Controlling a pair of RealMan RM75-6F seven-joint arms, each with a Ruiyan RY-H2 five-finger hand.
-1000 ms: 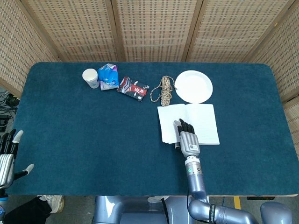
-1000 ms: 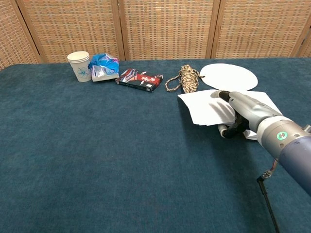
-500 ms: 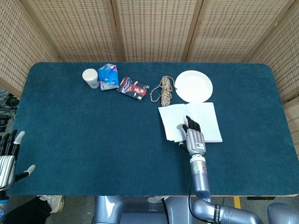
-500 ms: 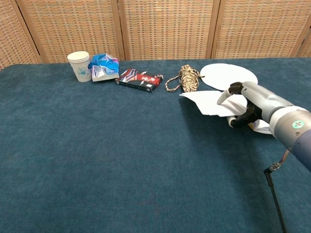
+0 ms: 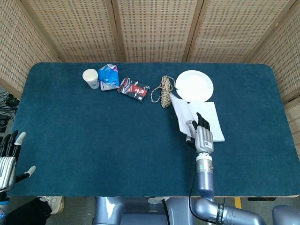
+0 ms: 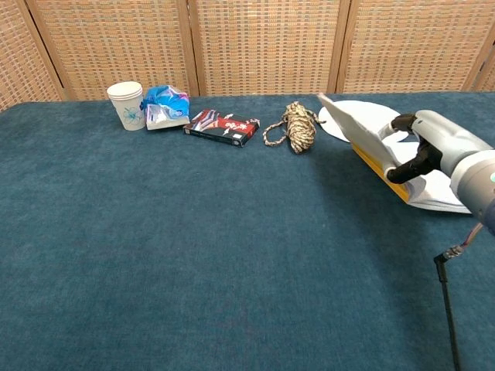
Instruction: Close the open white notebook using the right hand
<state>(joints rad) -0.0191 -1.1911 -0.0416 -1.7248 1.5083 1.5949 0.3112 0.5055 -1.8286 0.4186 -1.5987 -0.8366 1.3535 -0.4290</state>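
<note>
The white notebook (image 5: 213, 117) lies right of the table's middle, just in front of the white plate (image 5: 194, 86). Its left half (image 6: 357, 124) stands steeply tilted up, showing a yellow underside in the chest view, while the right half (image 6: 442, 195) stays flat on the blue cloth. My right hand (image 5: 202, 136) grips the raised half at its near edge, fingers on the white face and thumb beneath (image 6: 428, 149). My left hand (image 5: 9, 157) hangs off the table's near left corner with fingers apart, holding nothing.
Along the back stand a paper cup (image 5: 91, 78), a blue packet (image 5: 108, 77), a red-black packet (image 5: 133, 88) and a rope coil (image 5: 164, 91) close to the notebook's left. A thin black cable (image 6: 448, 309) hangs below my right forearm. Wicker screens close the back.
My right hand has moved right and up, swinging the notebook's left half from flat to steeply raised. The left hand has stayed put.
</note>
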